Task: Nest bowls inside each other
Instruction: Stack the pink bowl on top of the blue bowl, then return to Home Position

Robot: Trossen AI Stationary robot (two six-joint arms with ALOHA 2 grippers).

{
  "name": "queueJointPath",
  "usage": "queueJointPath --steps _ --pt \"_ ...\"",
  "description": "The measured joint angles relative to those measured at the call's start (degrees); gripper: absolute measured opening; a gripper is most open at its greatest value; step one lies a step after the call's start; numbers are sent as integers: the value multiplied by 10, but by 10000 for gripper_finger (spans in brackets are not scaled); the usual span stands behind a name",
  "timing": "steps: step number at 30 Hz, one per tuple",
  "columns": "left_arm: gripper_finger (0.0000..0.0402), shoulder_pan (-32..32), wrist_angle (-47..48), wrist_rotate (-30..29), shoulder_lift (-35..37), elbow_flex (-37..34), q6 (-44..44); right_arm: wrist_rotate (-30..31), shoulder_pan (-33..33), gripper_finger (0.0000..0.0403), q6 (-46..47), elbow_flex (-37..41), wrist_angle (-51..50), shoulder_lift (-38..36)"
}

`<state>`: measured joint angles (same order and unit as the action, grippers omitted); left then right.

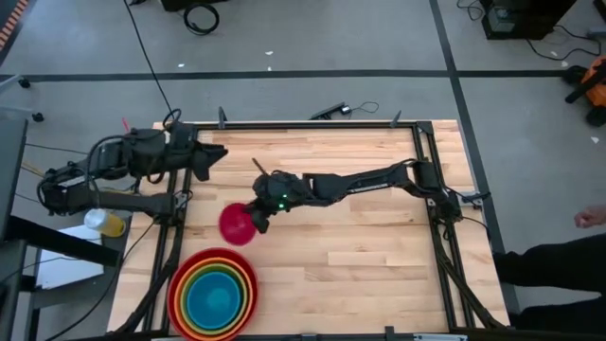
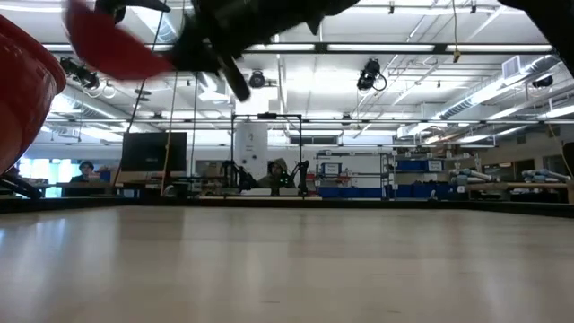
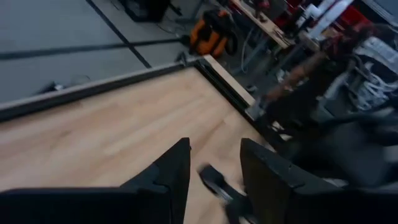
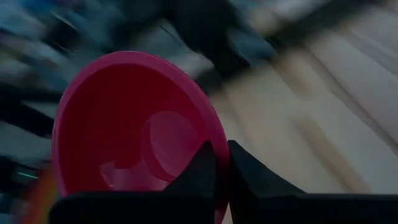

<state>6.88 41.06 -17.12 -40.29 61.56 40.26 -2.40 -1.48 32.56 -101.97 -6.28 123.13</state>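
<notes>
The red bowl (image 1: 213, 294) stands near the table's front left corner with the orange, lime green and blue (image 1: 214, 299) bowls nested inside it. Its red wall (image 2: 22, 90) shows at the left of the low view. The small magenta bowl (image 1: 237, 224) hangs in the air just beyond the stack, and my right gripper (image 1: 258, 216) is shut on it. In the low view the magenta bowl (image 2: 112, 40) is well above the table. My left gripper (image 1: 213, 156) waits open at the far left, holding nothing (image 3: 214, 168). My right gripper pinches the magenta bowl's rim (image 4: 217, 186) on the side nearest the wrist, one finger (image 4: 202, 168) inside the bowl and the other outside. The fingers come from the table's right, slanting down. The bowl is lifted clear and tipped, its hollow facing back toward the wrist.
Bare wooden tabletop (image 1: 379, 256) stretches over the middle and right. Dark frame rails (image 1: 445, 237) border the table. A yellow bottle (image 1: 106, 223) lies off the left edge. A person's hand (image 1: 592, 218) shows beyond the right side.
</notes>
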Motion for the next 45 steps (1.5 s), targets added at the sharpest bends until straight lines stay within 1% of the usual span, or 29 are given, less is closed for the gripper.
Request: queueJointPath --steps 3,5,9,13,15,18,20,21,22,24,27,32,34,36,38,41,45 --pt "141 21 -14 3 -2 0 -29 -23 -8 21 4 0 105 3" --pt "141 30 -28 14 -3 0 -43 -54 -15 21 -3 0 158 13" --pt "141 36 -65 19 -1 0 -74 -138 -30 21 -30 0 192 49" --pt "141 36 -90 20 -2 0 -96 -225 -42 21 -5 -8 230 92" --pt "141 36 -95 27 -2 0 -100 -248 -42 23 10 -23 231 108" --pt "141 36 -96 33 -2 0 -100 -264 -37 32 21 -49 230 125" --pt "141 36 -96 34 -2 0 -97 -265 -36 38 23 -61 206 128" --pt "141 36 -96 34 -2 0 -93 -250 -37 42 20 -66 188 128" --pt "141 36 -96 33 -2 0 -88 -236 -39 48 18 -69 174 127" --pt "141 36 -93 25 -2 0 -76 -236 -40 66 20 -75 159 127" --pt "141 36 -86 11 -2 0 -69 -234 -43 112 29 -76 156 127" --pt "141 36 -78 7 -2 0 -66 -204 -44 210 49 -77 126 127" --pt "141 36 -74 7 -2 0 -65 -197 -40 239 64 -76 117 127" --pt "141 36 -68 7 -2 0 -64 -201 -34 259 80 -77 115 127" --pt "141 36 -57 6 -2 0 -62 -204 -26 268 100 -77 101 125" --pt "141 35 -34 6 -2 0 -48 -200 -13 268 111 -76 57 111" --pt "141 24 -13 5 -5 -10 -43 -159 0 258 78 -76 -34 65"
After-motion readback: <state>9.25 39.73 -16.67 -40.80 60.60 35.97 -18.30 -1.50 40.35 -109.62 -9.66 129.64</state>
